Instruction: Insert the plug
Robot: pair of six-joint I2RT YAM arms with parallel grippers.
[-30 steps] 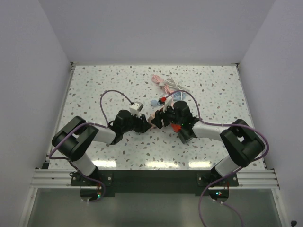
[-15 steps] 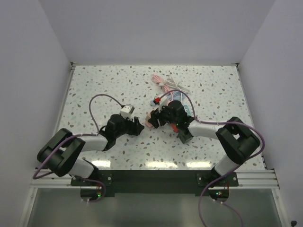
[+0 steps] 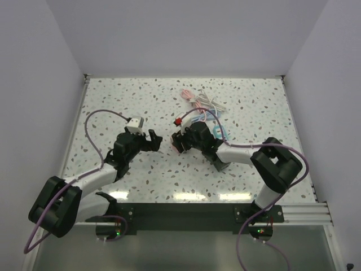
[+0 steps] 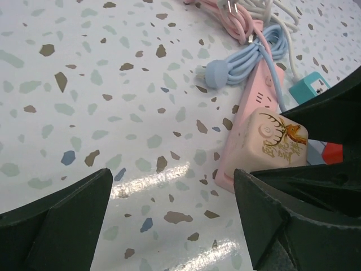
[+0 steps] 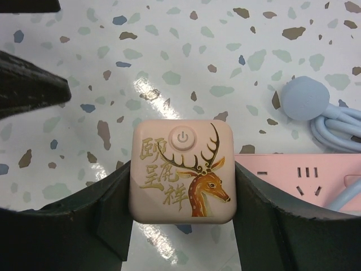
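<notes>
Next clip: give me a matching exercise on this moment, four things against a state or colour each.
Things:
1. left pincer
2. cube
3. round plug
4. strip

States:
A. pink, sockets showing
B. open, empty
C. light blue, unplugged
D. clamped in the right pincer

Pairs: 1-B, 2-D, 3-C, 4-A

Glossy speckled table (image 4: 84, 56), smooth plastic plug (image 5: 181, 172)
</notes>
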